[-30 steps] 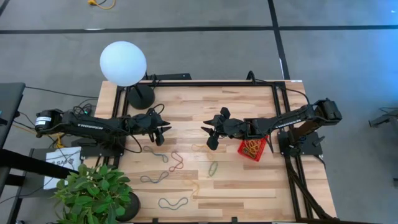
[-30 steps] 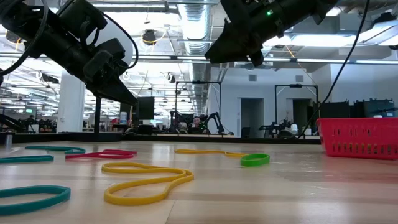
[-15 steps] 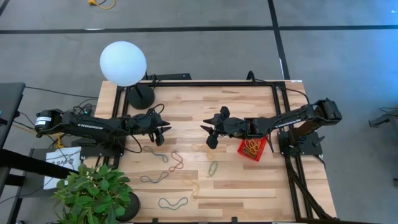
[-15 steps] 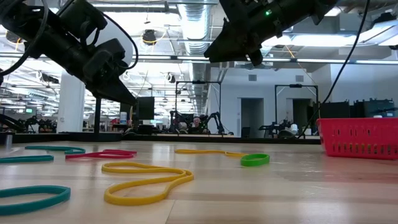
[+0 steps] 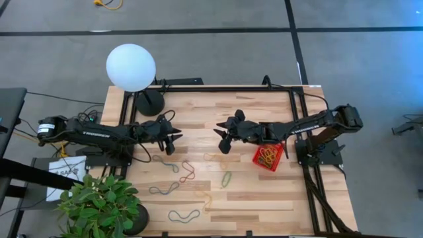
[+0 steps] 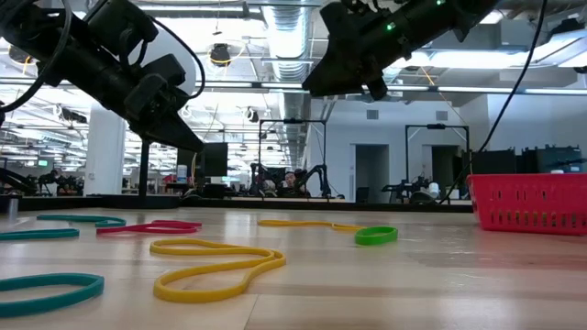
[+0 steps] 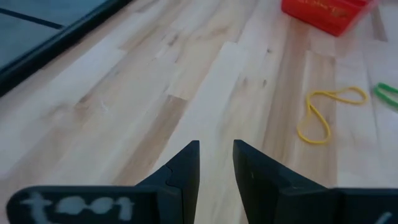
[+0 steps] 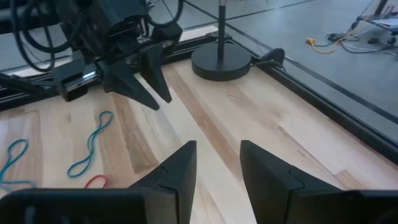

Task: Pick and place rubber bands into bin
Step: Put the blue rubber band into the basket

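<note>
1. The right gripper [image 5: 223,140] is held above the middle of the surface [image 5: 218,112], its jaws parted by a narrow gap with nothing between them, as seen in the right wrist view.
2. The left gripper [image 5: 173,141] is held above the left part of the surface, its jaws likewise slightly parted and empty.
3. The rubber bands [image 5: 227,178] are spread flat on the near half of the surface, between and in front of the two grippers; a yellow loop [image 6: 217,266], a small green one [image 6: 377,236], a red one [image 6: 149,226] and bluish ones [image 5: 183,215] are seen, each twisted into an uneven shape.
4. The bin [image 5: 269,157] is placed just to the right of the right gripper, and several bands are already gathered inside it.
5. The bands are judged to be very light, soft and floppy, lying nearly flush with the wood, so that a grasp is likely to slip over them.
6. A hold is best taken where a strand is crossed or slightly raised, with the jaws closed across a single strand close to the wood.
7. Stretch and snagging on the bin wall at release are to be expected.
</note>
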